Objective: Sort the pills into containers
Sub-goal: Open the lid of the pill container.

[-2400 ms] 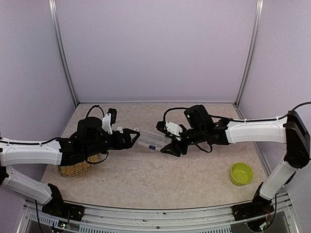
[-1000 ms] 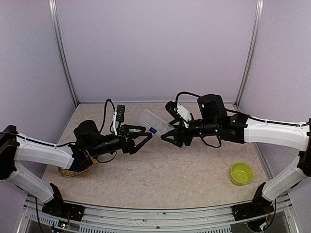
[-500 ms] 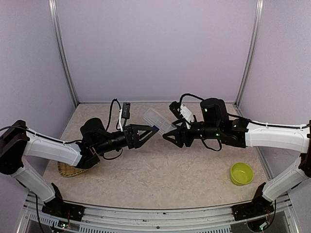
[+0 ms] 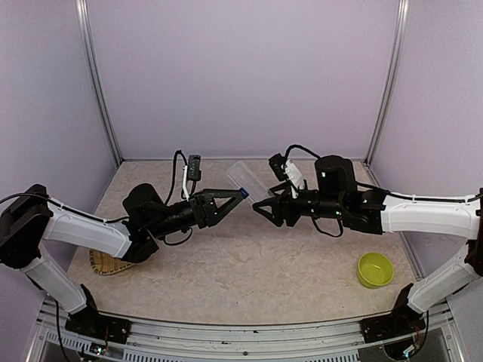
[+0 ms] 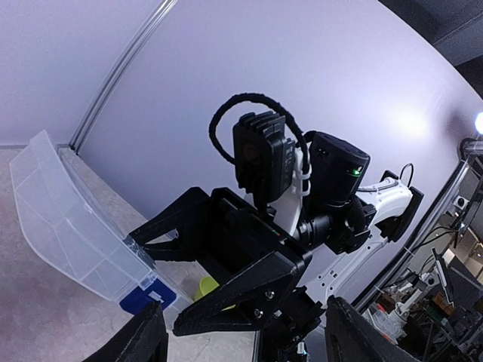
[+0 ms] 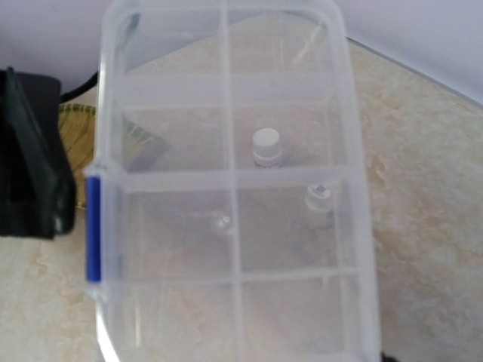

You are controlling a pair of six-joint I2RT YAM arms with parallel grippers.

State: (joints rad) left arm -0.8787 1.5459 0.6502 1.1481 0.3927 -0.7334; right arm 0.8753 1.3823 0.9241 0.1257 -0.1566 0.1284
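Right pincer (image 4: 263, 207) is clamping one clear divided box (image 4: 243, 178) above the tabletop (image 4: 249, 264).
Its long axis is slanting up, far-left; left pincer (image 4: 233, 202) is gaping beside the blue latch (image 5: 142, 299).

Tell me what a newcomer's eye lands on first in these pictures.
The clear compartment box hangs tilted in the air over the middle of the table, gripped at one end by the right gripper. The left gripper faces it, jaws open at the box's blue latch. A lime-green bowl stands out at the table's near right.
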